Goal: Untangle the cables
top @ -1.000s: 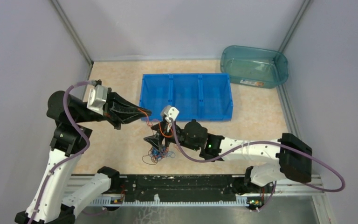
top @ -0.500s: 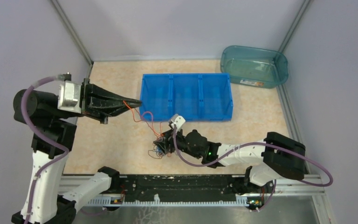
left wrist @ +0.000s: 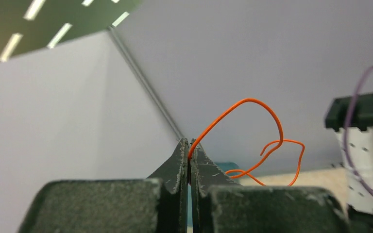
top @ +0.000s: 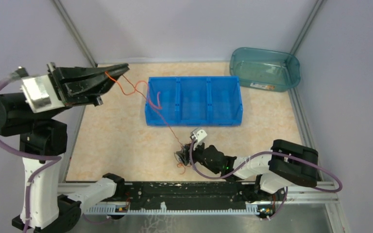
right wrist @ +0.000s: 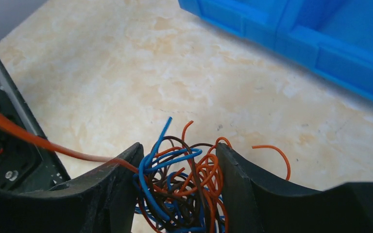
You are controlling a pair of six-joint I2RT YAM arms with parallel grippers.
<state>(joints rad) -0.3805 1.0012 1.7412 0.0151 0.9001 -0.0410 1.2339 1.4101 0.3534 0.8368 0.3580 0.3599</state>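
Observation:
A small tangle of orange, blue and dark cables (top: 181,158) lies on the table near the front; it fills the lower middle of the right wrist view (right wrist: 189,187). My right gripper (top: 182,156) is part open around the tangle, its fingers (right wrist: 116,189) pressing both sides. One long orange cable (top: 148,99) runs from the tangle up and left, across the blue bin, to my left gripper (top: 122,68), which is raised high at the far left. The left gripper (left wrist: 190,145) is shut on that orange cable (left wrist: 252,104), which loops out beyond the tips.
A blue three-compartment bin (top: 194,100) stands mid-table; the orange cable crosses its left corner. A teal tub (top: 264,68) sits at the back right. Purple-grey walls enclose the table on three sides. The black rail (top: 184,191) runs along the front edge.
My left gripper has risen and swung back to the far left, drawing the orange cable out long. My right gripper has moved down and toward the front edge with the tangle.

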